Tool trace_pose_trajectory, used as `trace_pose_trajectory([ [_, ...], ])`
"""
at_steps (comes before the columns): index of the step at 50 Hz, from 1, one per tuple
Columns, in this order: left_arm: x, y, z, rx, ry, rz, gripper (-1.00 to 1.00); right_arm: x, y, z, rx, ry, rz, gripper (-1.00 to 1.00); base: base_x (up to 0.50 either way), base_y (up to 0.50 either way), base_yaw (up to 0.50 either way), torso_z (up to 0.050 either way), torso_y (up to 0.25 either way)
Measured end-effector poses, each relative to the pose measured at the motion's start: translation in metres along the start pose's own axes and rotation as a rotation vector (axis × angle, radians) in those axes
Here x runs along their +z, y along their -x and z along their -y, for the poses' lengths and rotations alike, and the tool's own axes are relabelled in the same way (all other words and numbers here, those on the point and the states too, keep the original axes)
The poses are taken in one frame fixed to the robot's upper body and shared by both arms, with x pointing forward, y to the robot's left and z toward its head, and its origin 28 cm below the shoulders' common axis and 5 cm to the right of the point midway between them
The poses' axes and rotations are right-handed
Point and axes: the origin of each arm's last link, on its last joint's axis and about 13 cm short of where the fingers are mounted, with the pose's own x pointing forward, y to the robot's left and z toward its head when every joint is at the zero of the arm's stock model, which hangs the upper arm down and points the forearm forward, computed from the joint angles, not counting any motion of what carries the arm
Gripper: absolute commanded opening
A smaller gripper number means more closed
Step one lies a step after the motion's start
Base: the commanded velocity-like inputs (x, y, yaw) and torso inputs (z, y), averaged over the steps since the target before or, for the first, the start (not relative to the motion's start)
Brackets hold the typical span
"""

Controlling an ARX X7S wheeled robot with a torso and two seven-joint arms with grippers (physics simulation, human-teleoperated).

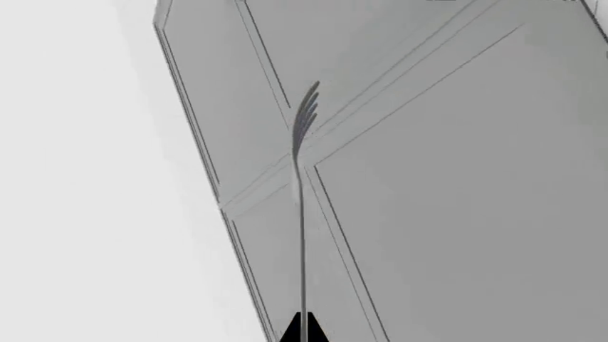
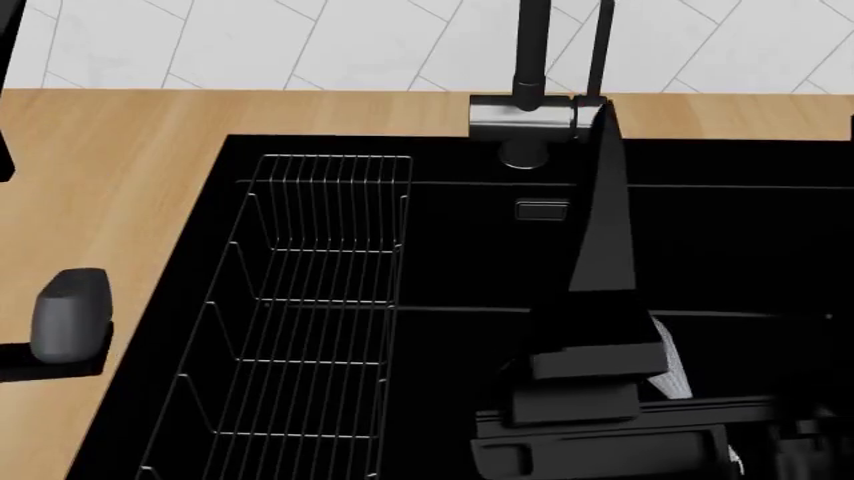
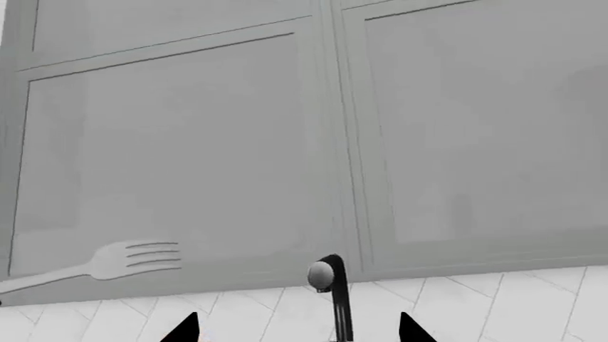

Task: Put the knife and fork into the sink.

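Holding one fork (image 1: 304, 135), left hand (image 1: 303, 331) closed.

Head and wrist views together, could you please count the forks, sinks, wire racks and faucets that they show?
fork: 1
sink: 1
wire rack: 1
faucet: 1
Total: 4

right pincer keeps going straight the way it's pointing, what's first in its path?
Likely the faucet, centred between the right pincer tips; behind it the tiled wall and grey cabinet doors. Depth is unclear.
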Motion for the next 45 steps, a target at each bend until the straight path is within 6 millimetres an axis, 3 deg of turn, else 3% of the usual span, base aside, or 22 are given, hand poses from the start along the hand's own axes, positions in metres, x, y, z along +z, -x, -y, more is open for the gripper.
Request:
trace_pose_trajectory([
  [20, 0.014, -0.001, 0.009, 0.09, 0.026, -0.075, -1.0, 0.001, -0.005, -0.019, 0.093, -0.185, 0.036, 1.0, 0.0, 0.0, 0.0, 0.0, 0.0],
  [45, 0.032, 0.007, 0.015, 0.142, 0.099, -0.112, -1.0, -0.014, -0.029, -0.031, 0.179, -0.48, 0.041, 1.0, 0.0, 0.0, 0.0, 0.0, 0.0],
])
